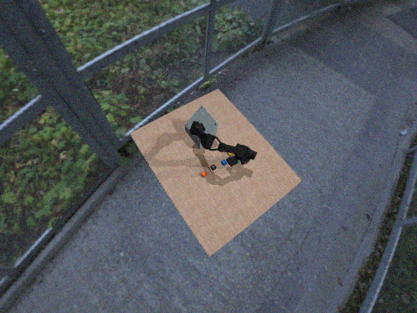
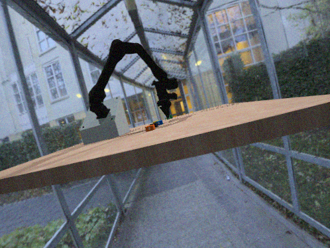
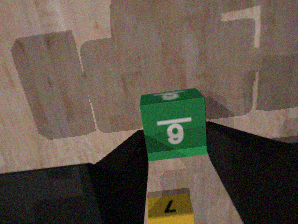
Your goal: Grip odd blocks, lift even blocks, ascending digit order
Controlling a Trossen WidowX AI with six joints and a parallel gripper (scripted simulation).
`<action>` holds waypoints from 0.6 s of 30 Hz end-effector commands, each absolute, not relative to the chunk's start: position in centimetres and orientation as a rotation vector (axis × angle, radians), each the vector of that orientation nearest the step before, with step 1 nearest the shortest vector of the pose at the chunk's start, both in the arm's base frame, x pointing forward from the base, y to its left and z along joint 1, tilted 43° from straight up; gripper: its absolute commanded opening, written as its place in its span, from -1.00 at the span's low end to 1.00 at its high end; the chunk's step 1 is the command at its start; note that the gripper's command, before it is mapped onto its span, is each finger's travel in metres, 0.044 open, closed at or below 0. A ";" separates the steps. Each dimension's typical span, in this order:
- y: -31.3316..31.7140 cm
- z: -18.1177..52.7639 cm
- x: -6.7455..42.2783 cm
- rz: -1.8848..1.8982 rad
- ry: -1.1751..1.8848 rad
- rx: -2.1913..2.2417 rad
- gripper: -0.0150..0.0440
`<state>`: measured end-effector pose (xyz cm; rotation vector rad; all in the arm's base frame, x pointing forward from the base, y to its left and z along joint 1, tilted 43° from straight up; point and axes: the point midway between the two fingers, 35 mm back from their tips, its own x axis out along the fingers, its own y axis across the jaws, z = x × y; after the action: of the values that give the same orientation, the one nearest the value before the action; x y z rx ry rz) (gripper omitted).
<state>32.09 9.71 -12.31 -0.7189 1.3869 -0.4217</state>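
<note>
A green block (image 3: 172, 107) (image 1: 238, 161) (image 2: 169, 117) with a white barred digit, 6 or 9, sits between my black fingers in the wrist view. My gripper (image 3: 173, 133) (image 1: 236, 161) (image 2: 168, 114) is shut on the green block, low over the wooden table (image 1: 226, 218) (image 2: 232, 119). I cannot tell whether the block rests on the wood. A yellow block (image 3: 170, 209) (image 1: 229, 154) marked 7 lies just behind the fingers. A blue block (image 1: 223, 162) (image 2: 158, 123), a black block (image 1: 213, 167) and an orange block (image 1: 203, 174) (image 2: 150, 127) lie in a row to my right.
The arm's grey base box (image 1: 203, 117) (image 2: 99, 129) stands at the table's back edge. The table stands in a glazed walkway with metal railings (image 1: 138, 39) and a paved floor (image 1: 335, 105) around it.
</note>
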 end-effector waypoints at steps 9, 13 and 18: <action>8.8 -13.3 32.4 -0.422 1.386 -0.714 -0.08; 8.8 -13.3 32.4 -0.422 1.386 -0.714 -0.08; 8.8 -13.3 32.4 -0.422 1.386 -0.714 0.00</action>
<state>32.37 8.89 -13.21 -0.7077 1.3861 -0.4217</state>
